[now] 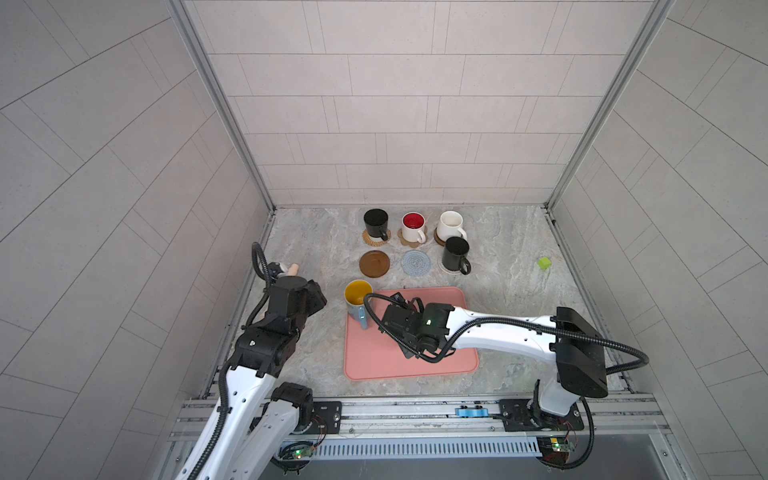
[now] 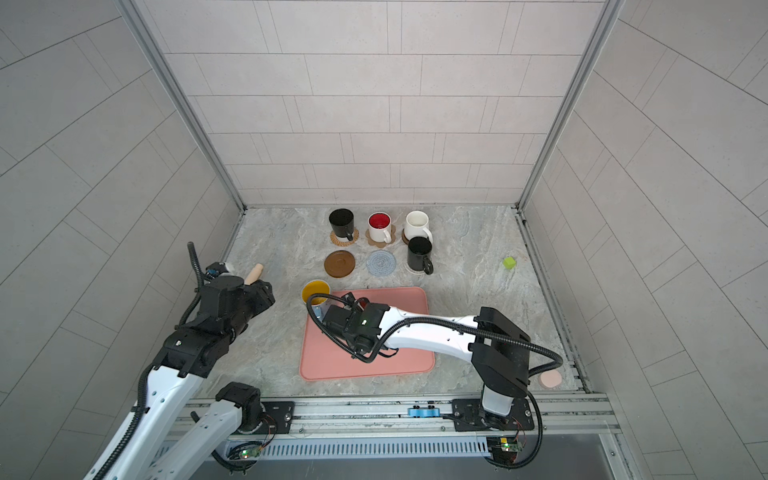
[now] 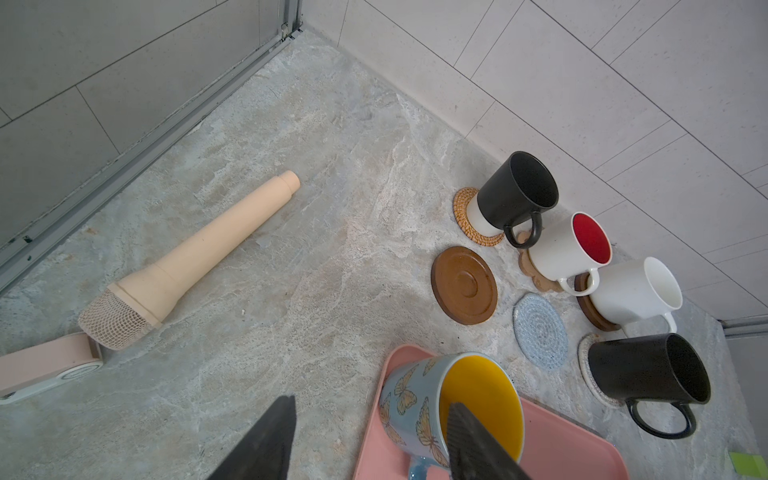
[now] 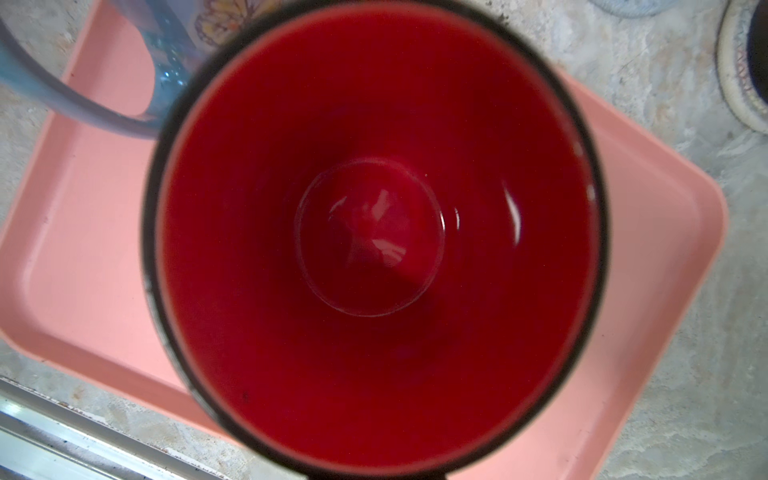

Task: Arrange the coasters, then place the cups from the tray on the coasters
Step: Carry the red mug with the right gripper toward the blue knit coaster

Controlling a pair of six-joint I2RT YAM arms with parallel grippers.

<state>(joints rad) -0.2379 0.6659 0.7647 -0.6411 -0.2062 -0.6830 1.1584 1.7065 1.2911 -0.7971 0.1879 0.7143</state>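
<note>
Grips red mug (image 4: 374,232) in right claw (image 1: 399,302) over middle of tray; holds left claw (image 3: 370,403) parted, empty, left of blue mug (image 1: 358,297).

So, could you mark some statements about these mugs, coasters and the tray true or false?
1. Four mugs stand on coasters. True: the back black mug, front black mug, red-lined white mug and plain white mug.
2. The grey-blue coaster holds a mug. False: it is bare, like the brown wooden coaster.
3. The blue mug stands on the pink tray. True, at its corner.
4. The toy microphone lies on the tray. False: it lies on the table.
5. The red mug is over the tray, under the right hand. True.
</note>
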